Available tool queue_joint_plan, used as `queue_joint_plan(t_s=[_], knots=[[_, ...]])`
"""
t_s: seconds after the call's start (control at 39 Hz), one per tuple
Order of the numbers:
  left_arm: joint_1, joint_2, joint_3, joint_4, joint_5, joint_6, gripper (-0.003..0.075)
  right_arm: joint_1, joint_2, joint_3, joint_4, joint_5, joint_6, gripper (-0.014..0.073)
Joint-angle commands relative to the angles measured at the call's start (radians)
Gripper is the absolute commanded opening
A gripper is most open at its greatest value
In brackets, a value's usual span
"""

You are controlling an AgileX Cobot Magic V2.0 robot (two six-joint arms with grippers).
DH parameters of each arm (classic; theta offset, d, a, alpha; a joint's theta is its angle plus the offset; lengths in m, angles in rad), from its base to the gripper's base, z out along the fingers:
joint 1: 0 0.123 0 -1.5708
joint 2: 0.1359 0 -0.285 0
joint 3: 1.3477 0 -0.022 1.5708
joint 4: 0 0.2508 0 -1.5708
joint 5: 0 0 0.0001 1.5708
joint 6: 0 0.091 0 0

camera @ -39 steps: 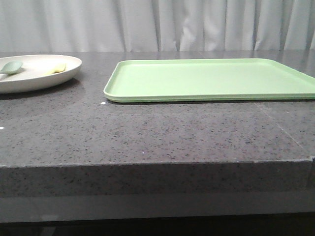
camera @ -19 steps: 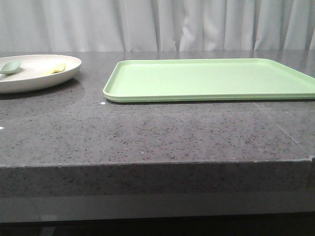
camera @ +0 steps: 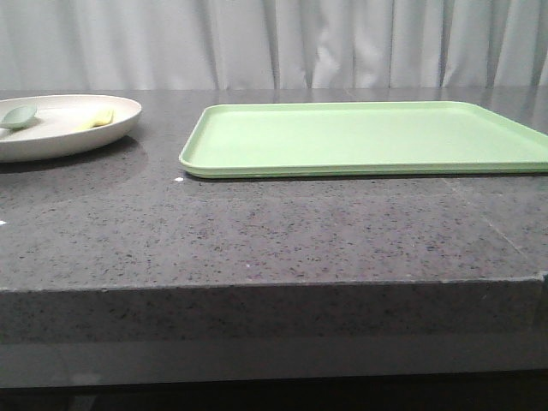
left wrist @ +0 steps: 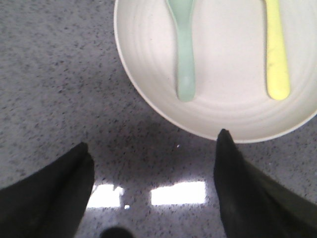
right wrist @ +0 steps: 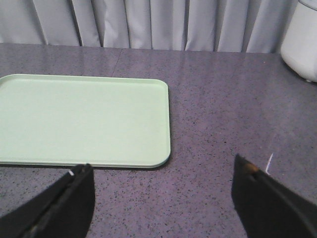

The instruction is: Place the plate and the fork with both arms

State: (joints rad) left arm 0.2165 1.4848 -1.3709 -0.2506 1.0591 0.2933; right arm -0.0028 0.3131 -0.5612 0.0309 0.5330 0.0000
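Observation:
The cream-white plate [camera: 64, 128] sits at the far left of the table, with the pale-yellow fork [camera: 97, 120] and a grey-green spoon [camera: 17, 116] lying in it. In the left wrist view the plate [left wrist: 223, 106] shows the fork [left wrist: 276, 54] and the spoon [left wrist: 184, 54] side by side. My left gripper [left wrist: 154, 148] is open and empty over the bare table just short of the plate's rim. My right gripper [right wrist: 162, 171] is open and empty over the table beside the tray's corner. Neither gripper shows in the front view.
A flat light-green tray [camera: 368, 137] lies at the middle and right of the dark speckled table [camera: 257, 231]; it also shows in the right wrist view [right wrist: 84, 119]. A white appliance [right wrist: 302, 39] stands at the far right by the curtain.

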Motion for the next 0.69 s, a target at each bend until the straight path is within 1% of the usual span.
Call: queue_joint_plan(t_s=[0.0,0.33,0.59,0.67], knots=[[0.048,0.06,-0.121,-0.104,0.027,0.067,0.0485,-0.005,0.016,-0.033,-0.01,-0.091,-0.007,0.0591],[0.058,0.349,-0.411,-0.101,0.121,0.094,0.0484,-0.005,0.016,-0.033,-0.01,-0.101,-0.007,0.0591],[0.058,0.493,-0.562,-0.102,0.176,0.101,0.0482,-0.005,0.016,-0.033,-0.01,-0.101,-0.007,0.0591],[0.058,0.515,-0.574,-0.111,0.17,0.101,0.047,-0.005,0.016,-0.033,-0.01,-0.101,-0.007,0.0591]])
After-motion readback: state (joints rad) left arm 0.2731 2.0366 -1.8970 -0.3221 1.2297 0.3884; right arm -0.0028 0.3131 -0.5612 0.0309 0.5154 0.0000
